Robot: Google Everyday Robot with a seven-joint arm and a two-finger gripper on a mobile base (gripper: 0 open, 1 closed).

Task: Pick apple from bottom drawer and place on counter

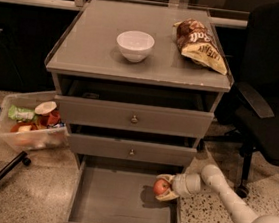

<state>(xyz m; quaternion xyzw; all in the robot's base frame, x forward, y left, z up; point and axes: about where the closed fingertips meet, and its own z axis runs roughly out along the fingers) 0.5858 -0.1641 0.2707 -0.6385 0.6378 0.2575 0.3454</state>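
Observation:
The apple [160,187], small and red-orange, sits between the pale fingers of my gripper [165,188] at the right side of the open bottom drawer [114,201]. The gripper is shut on the apple and holds it a little above the drawer's grey floor, with a shadow under it. My white arm [230,202] reaches in from the lower right. The counter [87,42] is the glossy grey cabinet top above the drawers.
A white bowl [135,45] and a chip bag [200,44] sit on the counter. Two slightly pulled-out drawer fronts with knobs [134,118] are above the open drawer. A clear bin of food packets [29,126] stands at the left, a black office chair [273,103] at the right.

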